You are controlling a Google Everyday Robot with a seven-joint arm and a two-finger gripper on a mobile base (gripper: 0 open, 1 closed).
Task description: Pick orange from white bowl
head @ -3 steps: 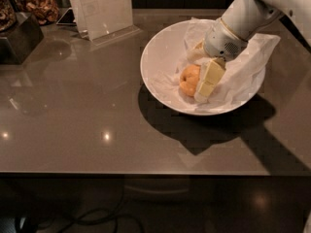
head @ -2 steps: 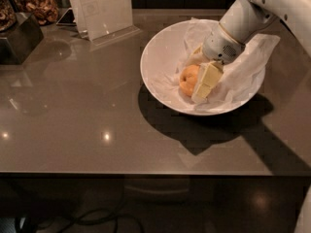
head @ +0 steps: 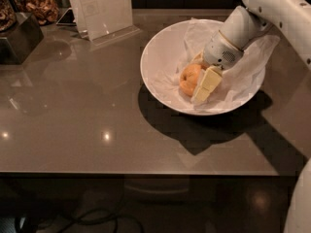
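The orange (head: 187,76) lies in the middle of the white bowl (head: 154,62), on crumpled white paper (head: 243,76). The bowl stands on the grey-brown counter at the right. My gripper (head: 194,84) reaches down into the bowl from the upper right. Its cream-coloured fingers (head: 206,84) stand on either side of the orange, the near one against the fruit's right side, the far one partly hidden behind it. The orange rests low in the bowl, not yet held between them.
A clear acrylic sign stand (head: 104,8) stands at the back, left of the bowl. A dark box (head: 19,35) and a jar of snacks (head: 41,6) sit at the far left. The counter's front edge (head: 146,173) runs across below.
The arm has shifted very slightly; the orange and the bowl stay where they were.
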